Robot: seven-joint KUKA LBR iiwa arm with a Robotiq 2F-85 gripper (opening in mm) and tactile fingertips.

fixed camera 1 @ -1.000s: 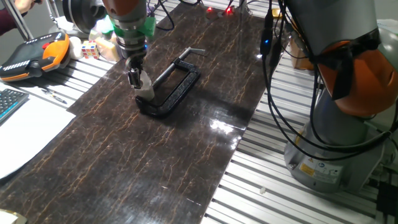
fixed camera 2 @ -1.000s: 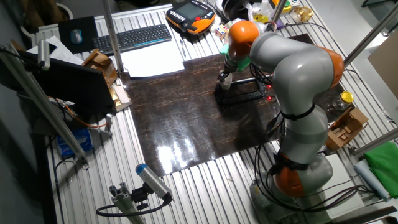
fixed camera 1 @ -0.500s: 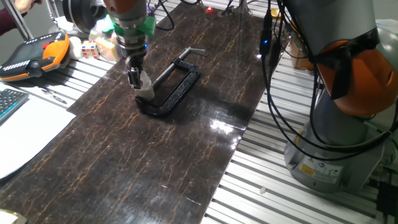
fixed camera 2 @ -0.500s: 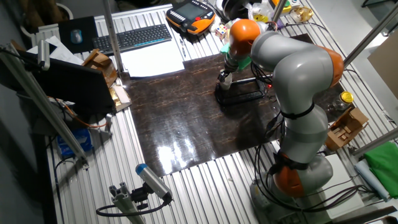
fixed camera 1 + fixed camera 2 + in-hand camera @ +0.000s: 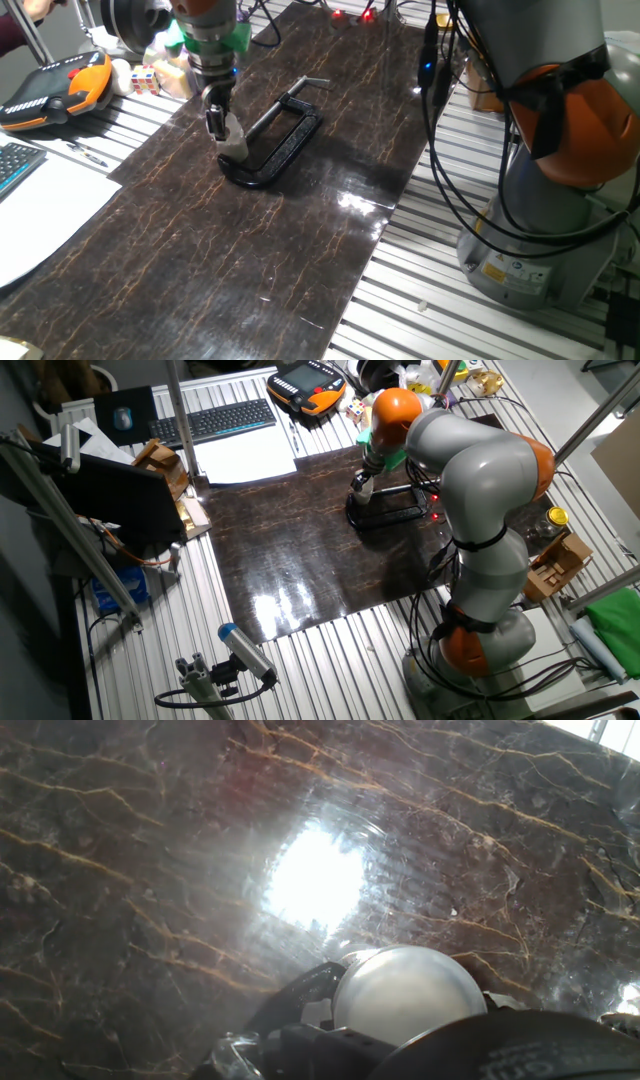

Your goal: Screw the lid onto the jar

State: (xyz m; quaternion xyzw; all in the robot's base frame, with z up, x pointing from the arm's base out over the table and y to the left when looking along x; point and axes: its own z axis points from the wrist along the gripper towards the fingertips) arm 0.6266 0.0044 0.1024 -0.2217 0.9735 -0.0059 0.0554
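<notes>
The small whitish jar [image 5: 238,146] stands on the dark table right against the near end of the black C-clamp [image 5: 278,140]. In the hand view it shows from above as a round greyish-white disc [image 5: 408,992], which looks like the lid sitting on top of it. My gripper [image 5: 221,124] hangs just above and a little left of the jar, and its fingers look apart with nothing held. Dark finger parts show along the bottom edge in the hand view. In the other fixed view the gripper [image 5: 362,481] is over the clamp's left end [image 5: 385,515].
The dark marble-patterned table top [image 5: 200,250] has bright glare spots. An orange teach pendant [image 5: 55,88], a Rubik's cube and clutter lie at the far left. White paper and a keyboard [image 5: 215,420] lie beyond the table edge. Cables hang at the right.
My gripper has stayed above the jar. The jar and the clamp have not moved.
</notes>
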